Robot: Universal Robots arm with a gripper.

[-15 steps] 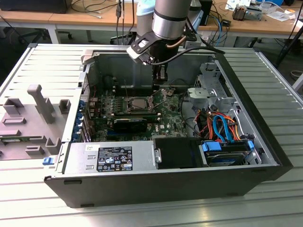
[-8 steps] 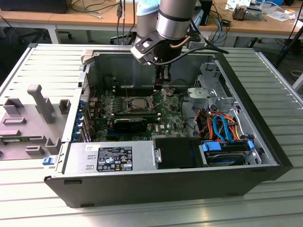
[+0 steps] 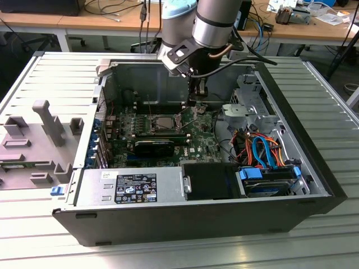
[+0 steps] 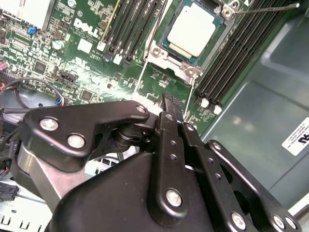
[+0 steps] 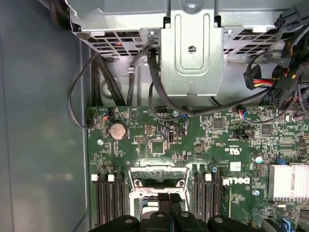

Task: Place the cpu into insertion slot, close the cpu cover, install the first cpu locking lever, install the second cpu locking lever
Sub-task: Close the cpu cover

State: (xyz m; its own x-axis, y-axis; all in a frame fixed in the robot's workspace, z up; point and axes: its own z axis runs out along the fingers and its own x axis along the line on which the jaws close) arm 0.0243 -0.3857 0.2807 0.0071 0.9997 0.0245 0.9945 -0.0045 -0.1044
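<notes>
The cpu (image 4: 190,30), a square chip with a silver top, lies in the insertion slot (image 3: 162,122) on the green board. The cpu cover (image 4: 161,54), a silvery frame, stands open, swung up off the chip. One thin locking lever (image 4: 263,8) sticks out past a far corner of the socket. Another thin rod (image 4: 140,79) runs from the socket toward my fingers. My gripper (image 4: 166,102) is shut with nothing seen between its fingers. It hangs just above the board, beside the socket on the exterior view's right (image 3: 196,101). Its fingertips (image 5: 161,215) are in the first wrist view.
The open case's walls (image 3: 291,95) surround the board. Black memory slots (image 4: 130,29) flank the socket. A long black card (image 3: 154,147) lies in front of it. A drive cage (image 3: 247,103), cables (image 3: 261,148) and the power supply (image 3: 134,185) crowd the case. A grey fixture (image 3: 39,140) stands outside.
</notes>
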